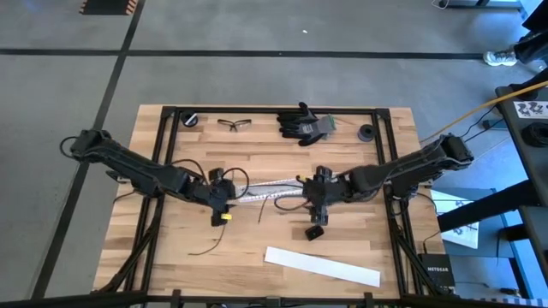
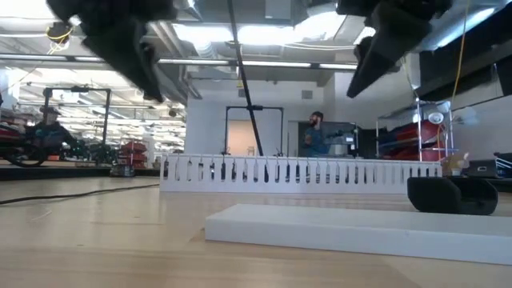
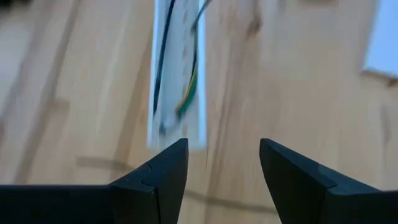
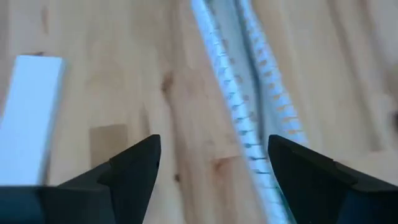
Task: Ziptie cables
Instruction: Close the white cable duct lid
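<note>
Both hands hang empty over the middle of the surface (image 1: pixel 171 257), one at each end of the white slotted duct (image 1: pixel 272 190). The left hand (image 3: pixel 219 171) has its fingers parted with nothing between them, and the cables (image 3: pixel 186 93) lie in the duct straight ahead of it. The right hand (image 4: pixel 214 168) is likewise spread and empty, the duct running ahead of its fingers. One ziptie (image 1: pixel 204 246) lies loose on the wood, on the near side of the left hand and well apart from it. The risk is that a hand closing on the limp wires catches only some, or drags the light duct sideways; the thin ziptie, flat on the wood, may slip from the fingertips. No writing can be read anywhere but NETGEAR on the black box, probably because the wrist views are blurred.
</note>
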You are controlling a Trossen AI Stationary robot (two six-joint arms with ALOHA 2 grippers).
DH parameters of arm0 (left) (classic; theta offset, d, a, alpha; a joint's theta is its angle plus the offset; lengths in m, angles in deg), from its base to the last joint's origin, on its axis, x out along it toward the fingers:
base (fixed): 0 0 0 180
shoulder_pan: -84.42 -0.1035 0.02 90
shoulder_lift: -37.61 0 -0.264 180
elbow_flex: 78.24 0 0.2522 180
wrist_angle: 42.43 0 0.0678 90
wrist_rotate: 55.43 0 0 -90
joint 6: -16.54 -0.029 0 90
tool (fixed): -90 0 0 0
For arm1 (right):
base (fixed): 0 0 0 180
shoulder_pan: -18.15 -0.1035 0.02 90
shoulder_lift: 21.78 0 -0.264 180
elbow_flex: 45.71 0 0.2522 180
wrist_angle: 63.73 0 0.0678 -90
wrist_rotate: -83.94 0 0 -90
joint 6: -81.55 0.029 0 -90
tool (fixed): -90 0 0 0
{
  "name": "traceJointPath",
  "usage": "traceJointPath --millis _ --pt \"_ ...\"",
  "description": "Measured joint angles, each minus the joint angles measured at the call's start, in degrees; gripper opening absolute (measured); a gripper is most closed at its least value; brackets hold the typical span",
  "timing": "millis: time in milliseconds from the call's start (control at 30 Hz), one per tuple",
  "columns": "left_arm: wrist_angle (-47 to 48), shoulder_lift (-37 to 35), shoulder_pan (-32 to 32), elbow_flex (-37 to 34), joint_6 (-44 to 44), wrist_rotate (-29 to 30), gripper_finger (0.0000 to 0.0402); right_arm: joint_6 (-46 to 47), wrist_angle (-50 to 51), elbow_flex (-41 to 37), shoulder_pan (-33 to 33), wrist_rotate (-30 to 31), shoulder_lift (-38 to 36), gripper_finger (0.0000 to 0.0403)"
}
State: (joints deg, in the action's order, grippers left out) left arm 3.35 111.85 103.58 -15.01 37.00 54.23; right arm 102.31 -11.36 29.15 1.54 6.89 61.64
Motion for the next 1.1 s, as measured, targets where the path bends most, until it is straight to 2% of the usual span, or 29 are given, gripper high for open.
traceJointPath --millis 267,400,533,700,933,1100 --pt "0.1 0.3 3.6 -5.7 12.6 -0.5 0.0182 9.6 -16.8 -10.8 -6.5 0.0 0.0 0.0285" --pt "0.1 0.9 8.5 -7.8 22.5 -3.4 0.0182 14.8 -24.3 -13.6 -10.1 1.4 0.0 0.0285" --pt "-4.1 5.5 15.6 -7.8 30.9 -6.5 0.0182 17.0 -25.6 -14.1 -13.4 4.9 0.0 0.0285" --pt "-6.4 14.9 21.4 -4.5 36.0 -9.0 0.0179 19.0 -25.6 -14.1 -15.7 7.6 0.1 0.0285" --pt "-4.6 22.9 26.2 1.2 37.7 -9.3 0.0141 22.4 -25.6 -14.1 -17.1 8.4 0.2 0.0285" --pt "-1.5 25.2 27.7 1.6 39.0 -9.1 0.0074 22.5 -25.6 -14.1 -17.6 9.6 0.2 0.0285"
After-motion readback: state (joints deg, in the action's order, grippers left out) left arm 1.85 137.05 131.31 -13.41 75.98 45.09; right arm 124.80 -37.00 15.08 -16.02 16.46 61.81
